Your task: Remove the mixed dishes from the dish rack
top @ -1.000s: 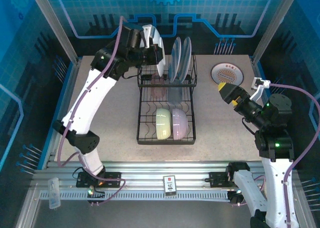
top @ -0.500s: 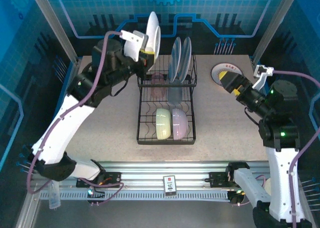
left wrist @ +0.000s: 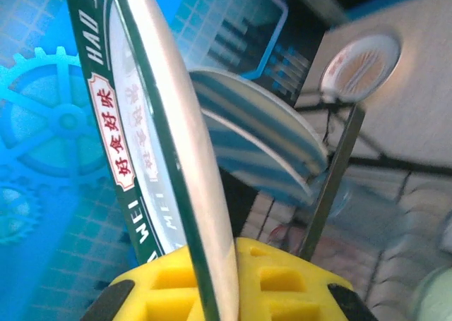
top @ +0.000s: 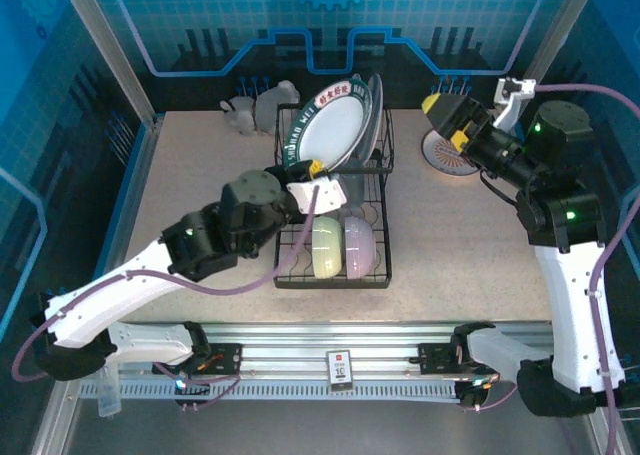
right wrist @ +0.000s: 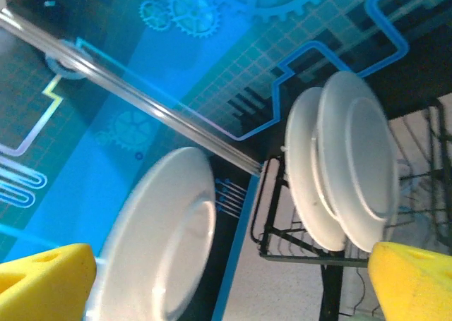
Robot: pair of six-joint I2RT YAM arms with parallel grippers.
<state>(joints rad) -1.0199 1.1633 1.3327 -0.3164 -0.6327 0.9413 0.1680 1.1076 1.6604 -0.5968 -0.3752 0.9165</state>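
The left gripper (top: 318,183) is clamping the lower rim of a green-rimmed plate (top: 328,125), holding it tilted above the dish rack (top: 333,284), just before 2 slotted striped plates (left wrist: 261,148). Right of the rack, the right gripper (top: 447,120) is hovering, jaws spread wide.

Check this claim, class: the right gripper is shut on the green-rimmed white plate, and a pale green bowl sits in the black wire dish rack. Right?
No: the left gripper is shut on the green-rimmed white plate, as the left wrist view shows. The pale green bowl does sit in the black wire dish rack.
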